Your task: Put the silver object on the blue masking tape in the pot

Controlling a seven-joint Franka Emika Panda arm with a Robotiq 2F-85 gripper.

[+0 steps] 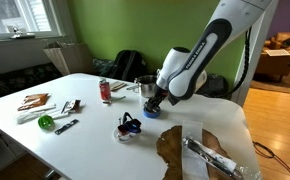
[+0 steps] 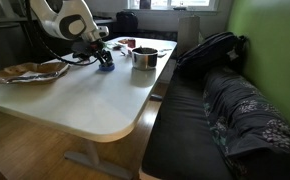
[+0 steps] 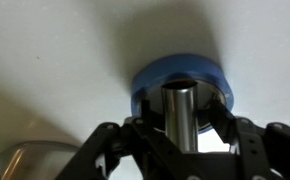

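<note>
Near the worktop's far edge stands one pot, low at the left of the wrist view. Just beside it lies one blue masking tape roll, and one silver object stands upright in its hole. It looks like a rigid, smooth metal cylinder, light but likely slippery, so a squeeze across its middle should suit it. End effector jaws straddle it, part open, with a gap showing on the right side.
</note>
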